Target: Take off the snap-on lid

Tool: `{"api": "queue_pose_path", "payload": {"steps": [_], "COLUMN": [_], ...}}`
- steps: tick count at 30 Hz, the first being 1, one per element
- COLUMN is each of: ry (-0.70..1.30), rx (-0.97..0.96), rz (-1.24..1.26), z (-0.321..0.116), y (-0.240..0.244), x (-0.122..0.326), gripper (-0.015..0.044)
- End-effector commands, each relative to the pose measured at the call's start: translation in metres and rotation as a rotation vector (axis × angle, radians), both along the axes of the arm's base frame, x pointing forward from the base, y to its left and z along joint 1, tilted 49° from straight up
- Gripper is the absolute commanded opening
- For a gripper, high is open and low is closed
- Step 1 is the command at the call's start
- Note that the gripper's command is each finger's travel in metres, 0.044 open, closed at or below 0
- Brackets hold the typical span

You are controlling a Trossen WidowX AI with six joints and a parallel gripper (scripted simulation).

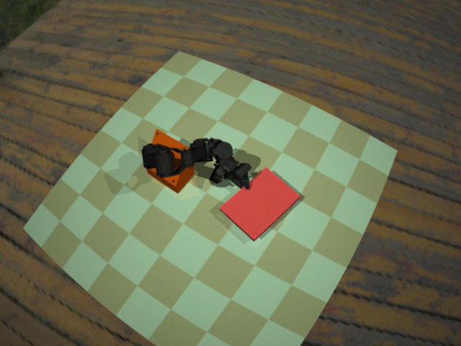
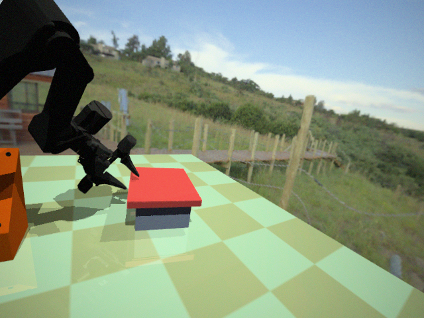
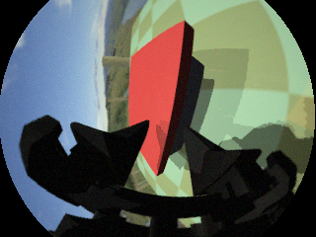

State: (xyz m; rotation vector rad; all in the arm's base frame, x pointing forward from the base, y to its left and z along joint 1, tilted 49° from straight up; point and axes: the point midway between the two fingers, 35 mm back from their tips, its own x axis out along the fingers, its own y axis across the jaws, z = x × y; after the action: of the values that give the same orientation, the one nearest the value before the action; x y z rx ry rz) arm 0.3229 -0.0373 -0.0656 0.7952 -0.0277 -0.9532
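Observation:
The red lid (image 1: 262,205) (image 2: 164,186) (image 3: 158,74) sits flat on top of the storage box and overhangs its sides. The box (image 2: 162,220) (image 3: 196,81) is dark blue-grey and stands on the table; the lid hides it in the top view. My gripper (image 2: 132,182) (image 3: 167,126) is open at the lid's edge on the arm's side. One fingertip is over the lid's top face near that edge, the other is lower, on the box side of the lid. The lid's near edge shows between the fingers, with no grip on it. Whether a finger touches it I cannot tell.
The orange arm base (image 1: 178,184) (image 2: 10,218) stands on the checkered table top (image 1: 141,249) (image 2: 239,283), left of the box. The arm reaches from it towards the box. The table's edge (image 2: 313,234) runs beyond the box on the right.

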Motion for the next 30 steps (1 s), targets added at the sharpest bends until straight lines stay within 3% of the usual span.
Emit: {"api": "queue_pose_path", "payload": {"steps": [1, 4, 7, 17, 21, 30], "ry": [0.001, 0.0, 0.0, 0.0, 0.0, -0.004], "rx": [-0.006, -0.009, -0.009, -0.009, -0.009, -0.009], "rz": [0.005, 0.006, 0.006, 0.006, 0.006, 0.002], "z": [-0.0014, -0.0014, -0.0014, -0.0014, -0.0014, 0.0003], "y": [-0.0054, -0.0077, -0.0077, -0.0077, -0.0077, -0.0068], "x": [0.003, 0.0041, 0.0041, 0.0041, 0.0041, 0.004], "gripper": [0.0235, 0.0235, 0.0156, 0.009, 0.0, 0.0]}}
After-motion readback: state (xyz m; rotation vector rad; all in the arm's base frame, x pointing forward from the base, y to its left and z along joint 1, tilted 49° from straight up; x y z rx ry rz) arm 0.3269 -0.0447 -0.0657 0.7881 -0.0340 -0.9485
